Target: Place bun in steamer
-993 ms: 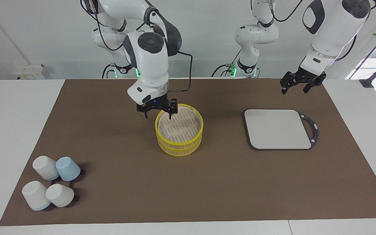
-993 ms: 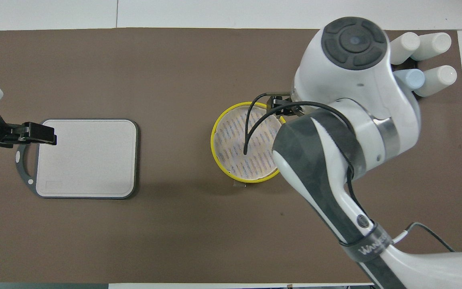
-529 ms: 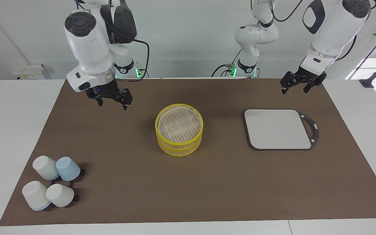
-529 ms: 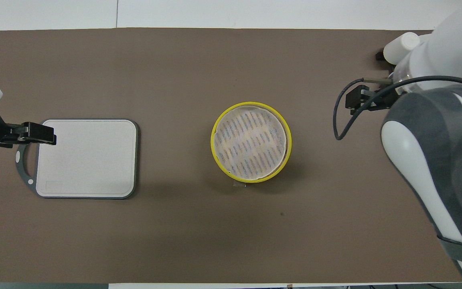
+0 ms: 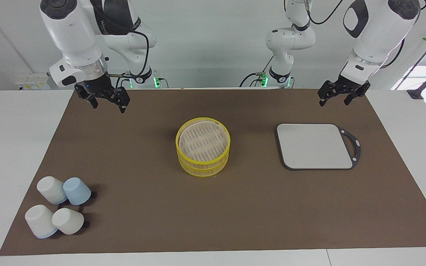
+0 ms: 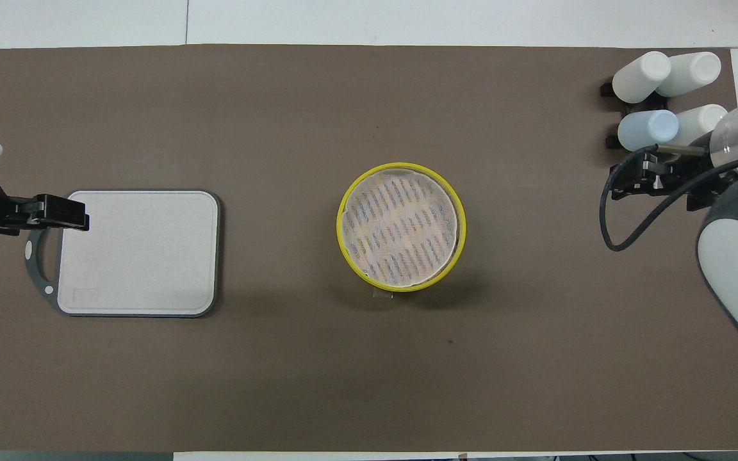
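The steamer (image 5: 203,147) (image 6: 401,227), a yellow-rimmed round basket of two stacked tiers, stands at the middle of the brown mat; only its pale slatted floor shows inside. The bun is out of view in both views. My right gripper (image 5: 108,107) (image 6: 628,182) hangs open and empty above the mat toward the right arm's end, well apart from the steamer. Over the mat's edge at the left arm's end, just above the grey board's handle, my left gripper (image 5: 333,103) (image 6: 81,218) waits open, holding nothing.
A grey rectangular board (image 5: 314,146) (image 6: 138,253) with a dark rim and handle lies toward the left arm's end. Several upturned pale cups (image 5: 57,207) (image 6: 664,89), one light blue, cluster at the mat's corner farthest from the robots at the right arm's end.
My right gripper has pulled away from the steamer's rim, rising and swinging out toward the right arm's end of the mat. The left arm has not moved.
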Robot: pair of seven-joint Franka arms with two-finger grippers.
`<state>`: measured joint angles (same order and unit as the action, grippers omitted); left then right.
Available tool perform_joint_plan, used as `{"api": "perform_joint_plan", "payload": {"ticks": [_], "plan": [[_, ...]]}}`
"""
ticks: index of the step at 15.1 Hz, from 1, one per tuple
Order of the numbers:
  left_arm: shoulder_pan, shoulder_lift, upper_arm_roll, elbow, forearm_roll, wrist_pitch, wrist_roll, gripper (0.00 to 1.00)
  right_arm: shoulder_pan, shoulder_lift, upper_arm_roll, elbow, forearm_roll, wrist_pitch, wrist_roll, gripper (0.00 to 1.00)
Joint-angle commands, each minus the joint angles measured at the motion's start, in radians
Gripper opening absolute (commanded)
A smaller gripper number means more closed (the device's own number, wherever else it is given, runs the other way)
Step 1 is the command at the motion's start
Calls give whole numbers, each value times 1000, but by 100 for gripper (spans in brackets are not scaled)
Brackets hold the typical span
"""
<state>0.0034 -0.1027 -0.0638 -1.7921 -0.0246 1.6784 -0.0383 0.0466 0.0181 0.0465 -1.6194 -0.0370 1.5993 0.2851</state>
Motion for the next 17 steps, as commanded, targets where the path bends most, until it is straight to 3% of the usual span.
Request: {"api": "perform_joint_plan", "payload": {"ticks": [1, 6, 17], "plan": [[-11, -6, 13, 11, -3, -20, 12, 100, -39, -21, 10, -36, 28, 89, -60, 100], [-11, -12, 13, 11, -2, -22, 11, 100, -31, -10, -27, -22, 29, 76, -69, 100], [-11, -17, 13, 10, 0, -19, 11, 100, -28, -17, -16, -25, 60, 67, -129, 100]]}}
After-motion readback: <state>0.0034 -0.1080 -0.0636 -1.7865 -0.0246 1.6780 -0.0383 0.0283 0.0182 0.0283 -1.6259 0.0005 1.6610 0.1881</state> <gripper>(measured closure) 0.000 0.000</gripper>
